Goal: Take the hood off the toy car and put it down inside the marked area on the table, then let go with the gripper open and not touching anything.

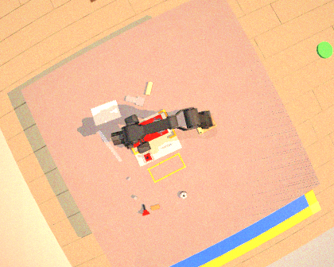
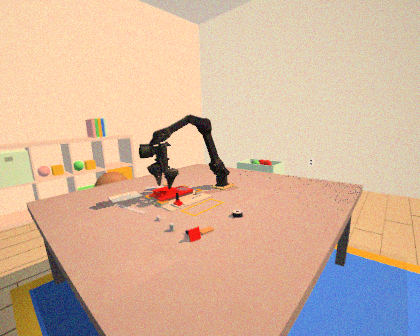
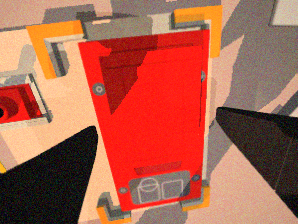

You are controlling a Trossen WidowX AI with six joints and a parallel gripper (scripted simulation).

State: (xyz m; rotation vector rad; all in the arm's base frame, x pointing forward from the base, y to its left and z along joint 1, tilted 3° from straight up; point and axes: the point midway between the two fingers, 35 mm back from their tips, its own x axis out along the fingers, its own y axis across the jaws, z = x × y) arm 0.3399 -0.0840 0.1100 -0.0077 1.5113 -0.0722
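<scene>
- Above the toy car, the gripper (image 3: 157, 150) hangs wide open, holding nothing.
- Red hood (image 3: 150, 105) lies on the car, seemingly between orange corner brackets (image 3: 50, 37).
- Yellow marked area (image 1: 167, 168) sits just beside.

Matte black jointed arm (image 2: 201, 131), chunky rounded joints, boxy wrist, two dark tapered fingers
</scene>
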